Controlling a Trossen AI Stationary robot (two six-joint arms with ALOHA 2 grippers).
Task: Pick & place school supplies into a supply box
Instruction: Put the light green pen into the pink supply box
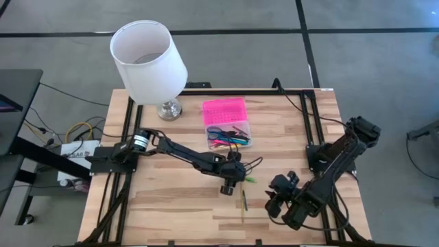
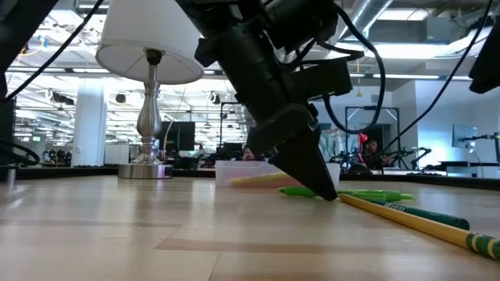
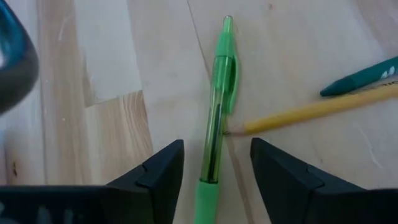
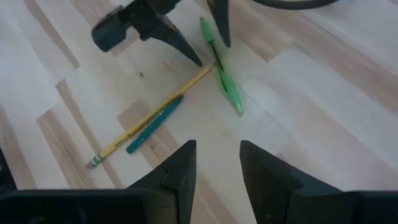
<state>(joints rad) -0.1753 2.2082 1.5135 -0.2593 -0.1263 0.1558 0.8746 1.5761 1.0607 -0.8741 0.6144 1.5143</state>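
High cam looks straight down on the whole table (image 1: 171, 199); low cam sits at tabletop level facing the room. Both wrist cams point down close, sharing the green pen (image 3: 217, 106).

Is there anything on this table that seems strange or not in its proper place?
Yes. A table lamp with a white shade stands at the table's far edge beside the supply box; it is no school supply. Otherwise nothing is spilled or broken: the green pen lies flat between the open fingers of the left gripper, next to a yellow pencil.
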